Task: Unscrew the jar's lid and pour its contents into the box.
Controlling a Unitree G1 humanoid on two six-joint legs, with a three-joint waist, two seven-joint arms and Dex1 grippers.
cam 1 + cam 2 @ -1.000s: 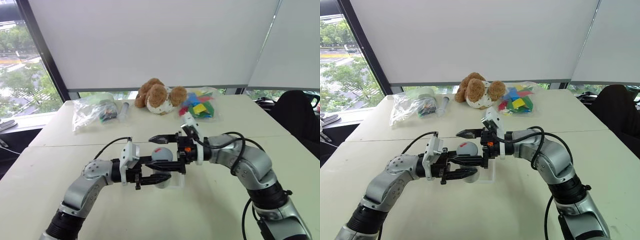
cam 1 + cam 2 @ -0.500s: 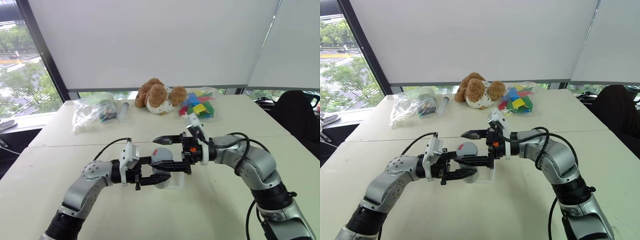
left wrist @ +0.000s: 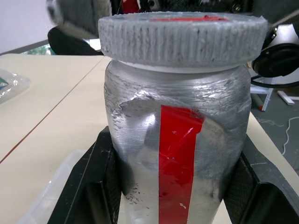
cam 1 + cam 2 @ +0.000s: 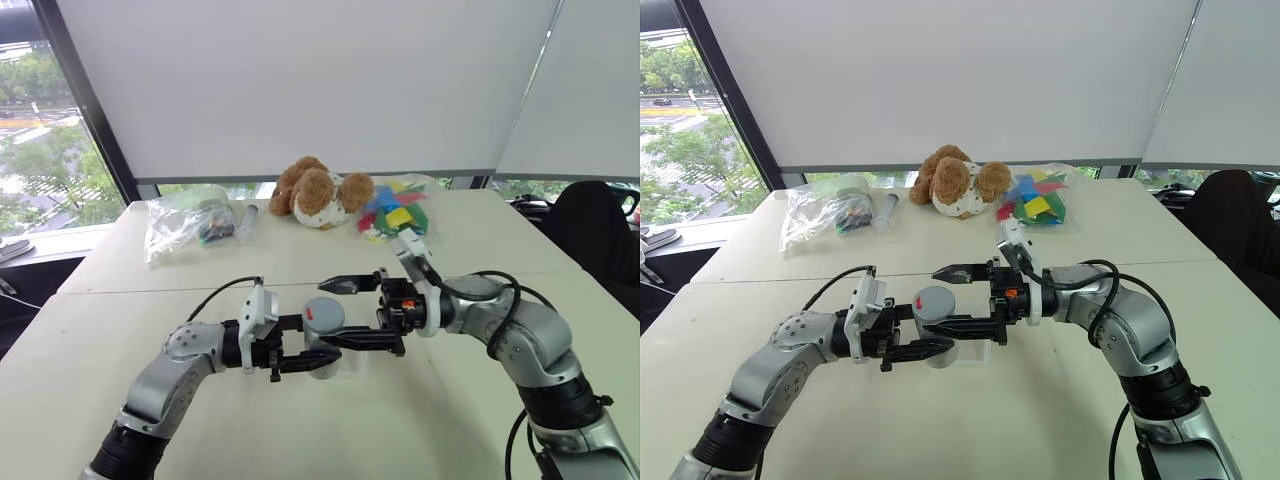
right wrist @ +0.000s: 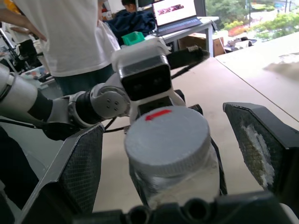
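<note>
Left end effector [image 4: 305, 357] clamps jar [image 3: 175, 154] upright; right end effector [image 4: 355, 312] released, straddling lid [image 5: 167, 138]: clench evenly, twist level.

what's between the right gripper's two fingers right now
The lid, still on the jar, with a gap to each finger; the right gripper is open. Clearest in the right wrist view.

arms: silver-grey shells, black joints | cables: black | tool fingers [image 5: 84, 168]: black
</note>
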